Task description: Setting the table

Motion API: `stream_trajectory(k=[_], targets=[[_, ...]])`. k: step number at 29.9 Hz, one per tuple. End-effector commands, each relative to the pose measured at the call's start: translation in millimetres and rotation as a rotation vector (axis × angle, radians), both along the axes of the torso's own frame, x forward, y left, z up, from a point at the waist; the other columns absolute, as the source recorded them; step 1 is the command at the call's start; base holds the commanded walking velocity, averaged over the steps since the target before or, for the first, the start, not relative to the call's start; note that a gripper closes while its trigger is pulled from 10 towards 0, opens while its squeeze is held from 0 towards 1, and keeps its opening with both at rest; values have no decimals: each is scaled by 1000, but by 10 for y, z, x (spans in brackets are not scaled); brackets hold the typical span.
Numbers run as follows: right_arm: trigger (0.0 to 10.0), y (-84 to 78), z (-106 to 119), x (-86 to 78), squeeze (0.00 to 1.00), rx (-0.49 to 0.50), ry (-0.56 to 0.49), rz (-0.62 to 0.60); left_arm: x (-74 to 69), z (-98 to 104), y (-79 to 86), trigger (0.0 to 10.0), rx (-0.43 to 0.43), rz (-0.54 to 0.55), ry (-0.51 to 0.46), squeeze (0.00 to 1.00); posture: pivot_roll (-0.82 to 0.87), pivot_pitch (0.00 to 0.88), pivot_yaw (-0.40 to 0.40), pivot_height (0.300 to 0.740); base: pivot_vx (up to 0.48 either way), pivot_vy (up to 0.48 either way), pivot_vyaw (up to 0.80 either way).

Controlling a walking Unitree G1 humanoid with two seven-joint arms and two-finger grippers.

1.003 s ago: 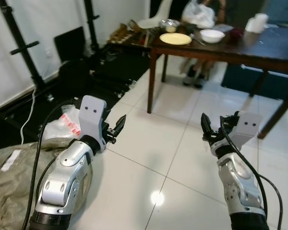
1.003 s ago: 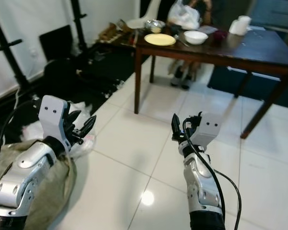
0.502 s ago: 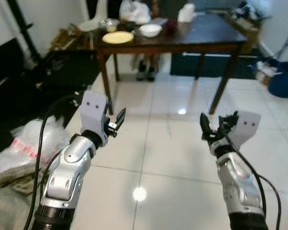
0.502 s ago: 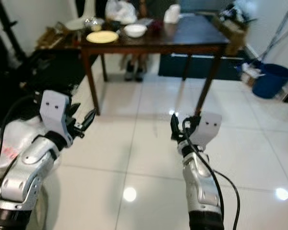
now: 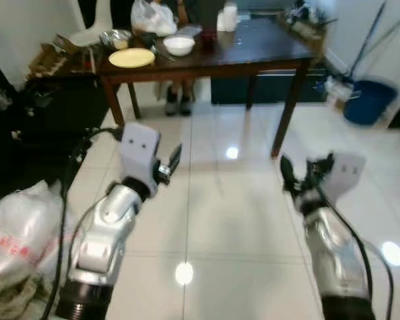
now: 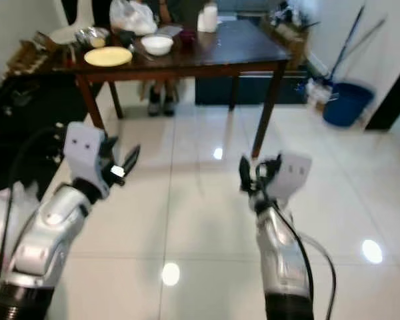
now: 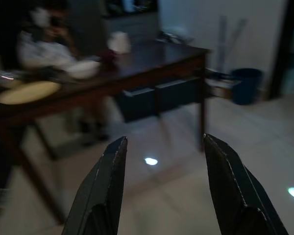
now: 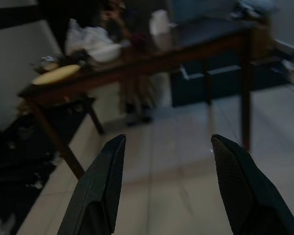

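Ahead, across a stretch of glossy white tile floor, stands one dark wooden table carrying the dishes: one yellow plate near its left end, one white bowl just beside it, one shiny foil-like bowl behind the plate, and one white roll further along the far edge. One white plastic bag sits behind the bowl. Under the table a person's two shoes show side by side. Both arms are raised over the bare floor, well short of the table. The left claw has its two black fingers spread apart with nothing between them, and the right claw is likewise spread and empty, its fingers wide in the wrist view. One blue bucket stands off to the right, and one crumpled clear bag lies on the floor at the left.
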State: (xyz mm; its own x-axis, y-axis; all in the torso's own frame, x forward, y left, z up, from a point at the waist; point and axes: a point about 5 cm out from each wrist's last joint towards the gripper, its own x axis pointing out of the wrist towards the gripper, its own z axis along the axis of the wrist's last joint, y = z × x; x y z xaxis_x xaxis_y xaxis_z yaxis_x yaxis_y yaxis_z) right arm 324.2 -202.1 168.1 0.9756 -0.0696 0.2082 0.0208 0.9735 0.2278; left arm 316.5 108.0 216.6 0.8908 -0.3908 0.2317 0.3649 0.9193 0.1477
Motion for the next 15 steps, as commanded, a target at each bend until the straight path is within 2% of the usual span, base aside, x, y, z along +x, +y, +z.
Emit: stream_trajectory(k=[1,15], targets=[[10000,47,-61,-9,0,15,19,11,-5,-79,76,10000,9,23,25,0,-16,0,116,740,480,0,0],[10000,6,-78,-17,0,7,27,0,-9,-102,77,10000,6,22,28,0,-18,0,120,740,480,0,0]])
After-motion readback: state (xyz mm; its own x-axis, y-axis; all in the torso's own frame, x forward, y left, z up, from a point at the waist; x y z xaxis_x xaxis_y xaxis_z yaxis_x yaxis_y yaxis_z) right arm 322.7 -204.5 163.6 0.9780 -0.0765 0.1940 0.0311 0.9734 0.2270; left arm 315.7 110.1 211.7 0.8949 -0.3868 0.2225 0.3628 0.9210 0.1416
